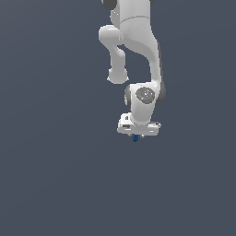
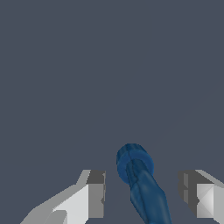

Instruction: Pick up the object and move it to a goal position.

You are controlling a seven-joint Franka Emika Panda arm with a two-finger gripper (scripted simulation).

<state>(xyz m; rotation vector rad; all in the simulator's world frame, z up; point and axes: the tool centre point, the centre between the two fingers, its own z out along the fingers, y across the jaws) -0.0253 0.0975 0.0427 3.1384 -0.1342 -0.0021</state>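
Observation:
The object (image 1: 135, 138) is a tiny dark-blue lump in the exterior view, just under the white hand of the arm. In the wrist view the object (image 2: 139, 179) looks like a dark-blue elongated piece with a rounded end. It lies between the two fingers of my gripper (image 2: 142, 194). The grey pad of one finger (image 2: 96, 194) and the other finger (image 2: 194, 197) stand apart from it, with a gap on each side. My gripper (image 1: 136, 136) is open around the object and points down at the ground; its fingertips barely show in the exterior view.
The white arm (image 1: 138, 55) reaches down from the top of the exterior view. Plain grey-blue ground (image 1: 55, 175) surrounds the gripper on all sides, with no other objects or edges in view.

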